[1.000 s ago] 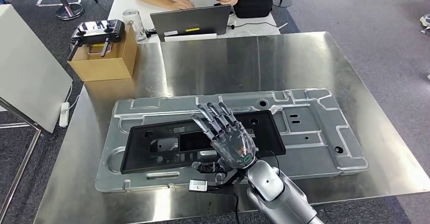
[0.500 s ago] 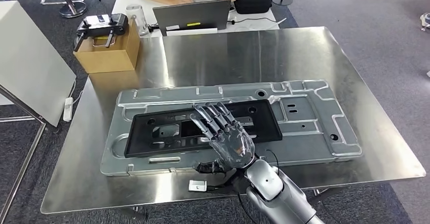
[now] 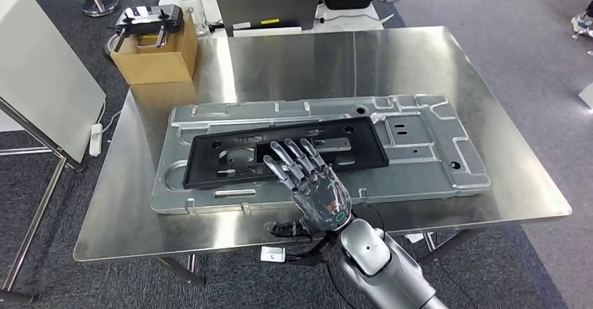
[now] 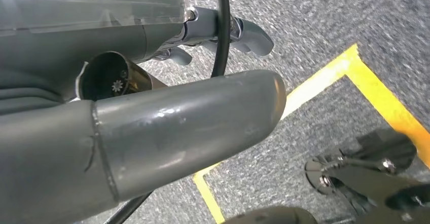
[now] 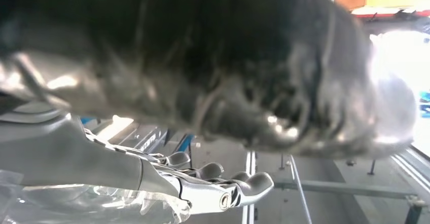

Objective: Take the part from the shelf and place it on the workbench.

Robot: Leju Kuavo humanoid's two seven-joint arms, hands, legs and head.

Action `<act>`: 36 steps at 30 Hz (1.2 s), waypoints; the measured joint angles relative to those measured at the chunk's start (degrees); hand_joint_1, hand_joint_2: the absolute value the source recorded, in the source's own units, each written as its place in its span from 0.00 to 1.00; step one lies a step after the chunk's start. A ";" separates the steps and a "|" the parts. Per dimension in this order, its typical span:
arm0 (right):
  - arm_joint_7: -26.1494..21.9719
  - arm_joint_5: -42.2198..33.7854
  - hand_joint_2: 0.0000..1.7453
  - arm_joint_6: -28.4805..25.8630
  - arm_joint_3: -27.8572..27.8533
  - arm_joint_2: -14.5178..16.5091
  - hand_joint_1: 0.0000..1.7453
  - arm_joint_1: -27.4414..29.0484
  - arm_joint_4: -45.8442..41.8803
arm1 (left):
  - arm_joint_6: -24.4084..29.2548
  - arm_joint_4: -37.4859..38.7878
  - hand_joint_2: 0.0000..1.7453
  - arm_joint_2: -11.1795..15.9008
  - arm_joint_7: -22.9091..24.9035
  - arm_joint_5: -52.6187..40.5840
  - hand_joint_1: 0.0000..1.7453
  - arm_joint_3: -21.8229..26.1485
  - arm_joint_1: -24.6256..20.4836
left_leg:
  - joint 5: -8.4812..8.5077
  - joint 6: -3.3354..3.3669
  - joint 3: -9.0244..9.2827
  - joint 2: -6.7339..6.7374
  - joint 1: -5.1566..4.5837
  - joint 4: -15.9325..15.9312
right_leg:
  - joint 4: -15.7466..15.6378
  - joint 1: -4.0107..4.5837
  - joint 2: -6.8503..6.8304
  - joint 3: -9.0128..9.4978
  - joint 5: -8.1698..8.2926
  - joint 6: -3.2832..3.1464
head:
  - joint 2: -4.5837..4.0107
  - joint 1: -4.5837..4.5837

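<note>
While the right hand point(image 3: 318, 187) hovers with fingers spread and nothing in its grasp, the black part point(image 3: 283, 152) lies flat on the grey metal panel point(image 3: 433, 155), which rests on the steel workbench point(image 3: 315, 64). Placement therefore appears complete, and the step in hand is judged to be withdrawal. Lift the hand straight up before drawing it toward the body, so that no fingertip catches the part's near edge and drags it. The left hand point(image 4: 152, 127) hangs above the floor, released and empty.
</note>
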 joint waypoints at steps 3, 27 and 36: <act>0.00 -0.16 0.00 0.00 0.00 0.05 0.00 -0.10 0.08 | -0.01 0.03 0.00 0.00 -0.09 0.03 0.00 0.05 0.04 | -1.54 -1.09 -0.98 -0.10 0.13 1.18 | -0.77 -0.50 -0.22 -1.06 1.71 -1.04 | 0.00 -0.01; -0.66 -0.92 0.00 -0.04 -0.01 -0.01 0.00 -0.60 2.83 | 0.04 0.04 0.00 -1.16 -0.34 0.46 0.00 0.51 -0.60 | -0.36 1.01 -0.10 0.21 -0.02 -0.79 | 8.06 -0.61 -0.09 -4.28 0.42 1.13 | 0.00 0.04; -2.65 -3.91 0.00 -0.07 -2.59 0.69 0.00 1.92 3.76 | 0.34 0.11 0.00 -1.38 -0.32 0.60 0.00 0.95 0.24 | -7.01 -1.80 -3.43 -0.05 0.48 6.76 | -2.13 -0.52 -0.54 -1.51 3.08 -1.61 | 0.00 0.14</act>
